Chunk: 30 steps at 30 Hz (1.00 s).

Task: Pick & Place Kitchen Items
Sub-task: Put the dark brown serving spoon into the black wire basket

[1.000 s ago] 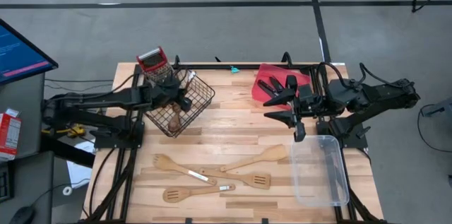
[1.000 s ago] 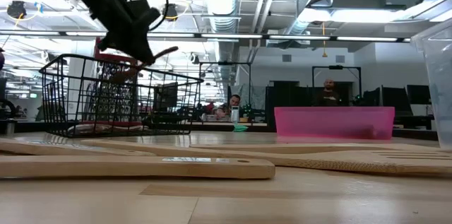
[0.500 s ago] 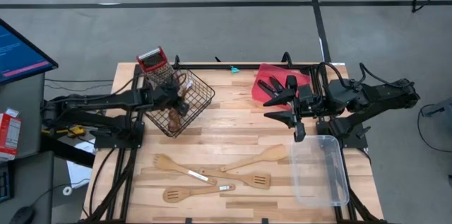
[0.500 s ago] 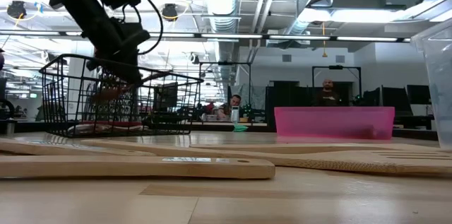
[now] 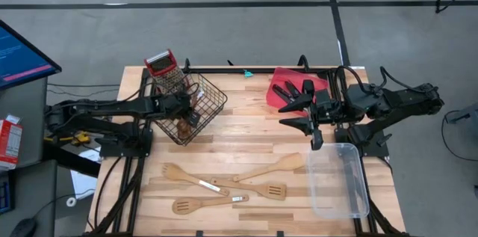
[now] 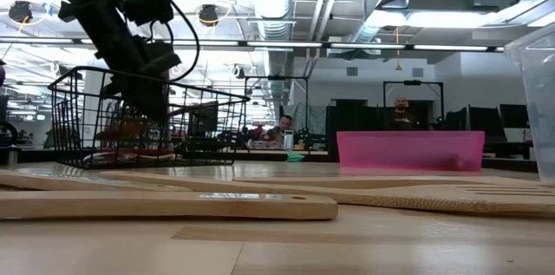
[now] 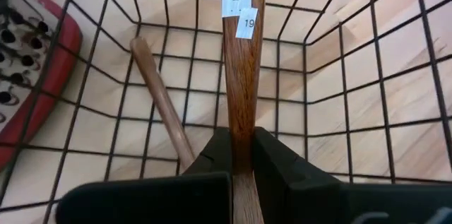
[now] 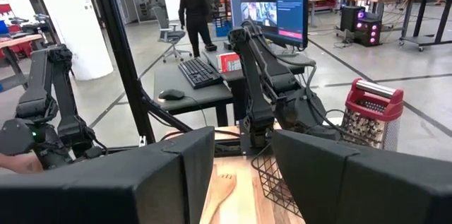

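Lowered since a second ago, the left gripper (image 7: 241,155) now sits inside the wire basket (image 5: 210,106), jaws clamped on a brown wooden utensil (image 7: 241,75). Beside the basket, the right gripper (image 5: 299,107) hovers half open, empty. Four wooden utensils (image 5: 224,188) lie near the basket.

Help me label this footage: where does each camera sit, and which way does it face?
High: overhead, straight down; both arms, black wire basket.
Low: table height, across pale wooden spatulas; left arm.
Left wrist: into basket; left gripper shut on brown wooden utensil.
Right wrist: across table; right gripper open.
Shared: basket, all four.
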{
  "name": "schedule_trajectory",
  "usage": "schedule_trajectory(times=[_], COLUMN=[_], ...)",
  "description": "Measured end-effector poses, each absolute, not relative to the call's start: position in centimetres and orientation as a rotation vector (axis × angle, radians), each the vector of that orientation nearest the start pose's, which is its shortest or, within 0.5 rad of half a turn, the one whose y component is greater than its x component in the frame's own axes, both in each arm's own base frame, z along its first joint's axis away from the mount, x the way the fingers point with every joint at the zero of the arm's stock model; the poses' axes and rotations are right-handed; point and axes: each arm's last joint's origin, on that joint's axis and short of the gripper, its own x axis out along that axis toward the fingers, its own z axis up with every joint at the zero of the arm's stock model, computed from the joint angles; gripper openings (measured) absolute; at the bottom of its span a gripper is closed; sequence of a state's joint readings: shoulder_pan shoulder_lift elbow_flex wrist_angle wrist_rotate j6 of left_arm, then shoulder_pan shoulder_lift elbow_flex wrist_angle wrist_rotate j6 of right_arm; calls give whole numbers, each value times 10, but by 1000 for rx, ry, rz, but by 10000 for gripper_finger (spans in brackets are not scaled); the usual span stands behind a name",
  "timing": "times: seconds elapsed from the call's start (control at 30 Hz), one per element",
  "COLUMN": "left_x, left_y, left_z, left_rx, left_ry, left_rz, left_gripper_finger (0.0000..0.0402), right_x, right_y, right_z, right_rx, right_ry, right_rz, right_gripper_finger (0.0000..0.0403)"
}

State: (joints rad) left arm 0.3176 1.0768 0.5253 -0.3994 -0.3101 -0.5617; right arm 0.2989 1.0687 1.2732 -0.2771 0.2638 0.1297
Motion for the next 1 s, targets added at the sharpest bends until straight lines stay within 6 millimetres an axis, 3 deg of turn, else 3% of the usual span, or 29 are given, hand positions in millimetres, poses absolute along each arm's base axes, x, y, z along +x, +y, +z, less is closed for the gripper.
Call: schedule_trajectory(times=[0.63,1.0], left_x=[188,188], left_y=[70,70], left_z=[157,156], left_rx=[-515,-513], left_ry=[918,929], left_rz=[813,816], left_gripper_finger=[8,29], right_x=[209,209], right_y=[56,56], right_z=[436,436], right_rx=[129,126], right_ry=[79,79], right_rz=[30,29], right_gripper_finger=[161,161])
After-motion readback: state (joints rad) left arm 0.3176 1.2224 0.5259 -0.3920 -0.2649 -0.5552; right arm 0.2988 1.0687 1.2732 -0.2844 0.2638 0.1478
